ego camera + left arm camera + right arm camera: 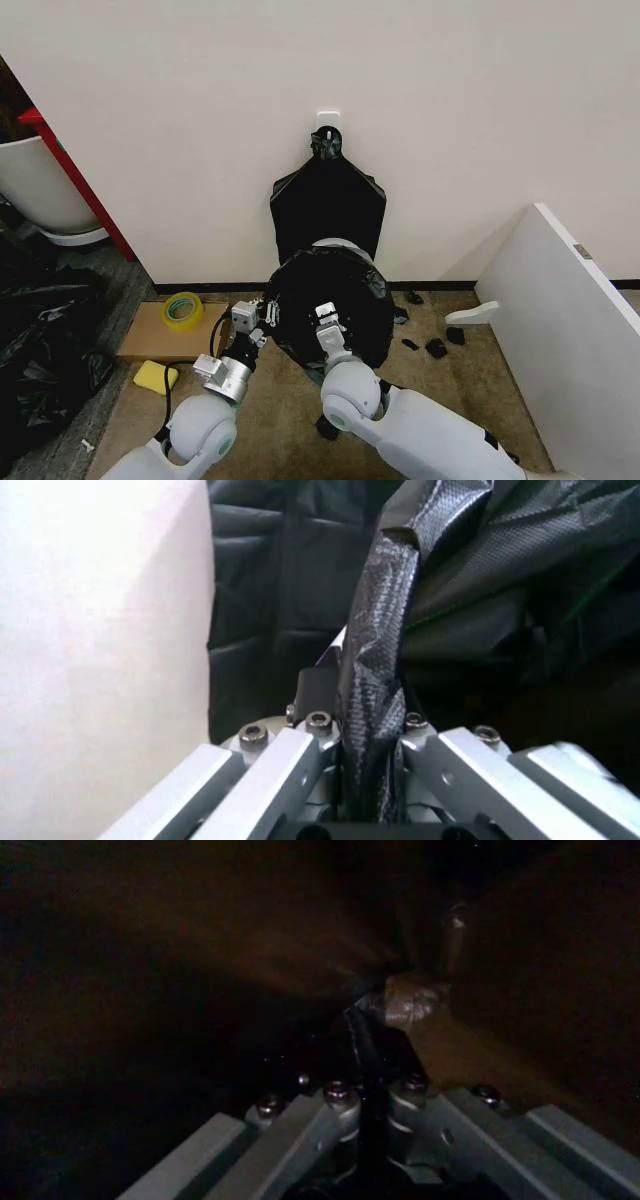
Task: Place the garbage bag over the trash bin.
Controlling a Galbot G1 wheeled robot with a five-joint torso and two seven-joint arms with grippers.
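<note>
Both end effectors, left and right, clamped on garbage bag over trash bin.

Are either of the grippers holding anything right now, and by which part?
Both grip the garbage bag. The left gripper pinches a bunched fold of its edge at the bin's left side; the right gripper clamps a fold near the front.

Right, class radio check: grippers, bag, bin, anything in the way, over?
Left gripper shut on garbage bag edge. Right gripper shut on garbage bag too. Bag draped over trash bin, white rim showing behind. Nothing blocking.
</note>
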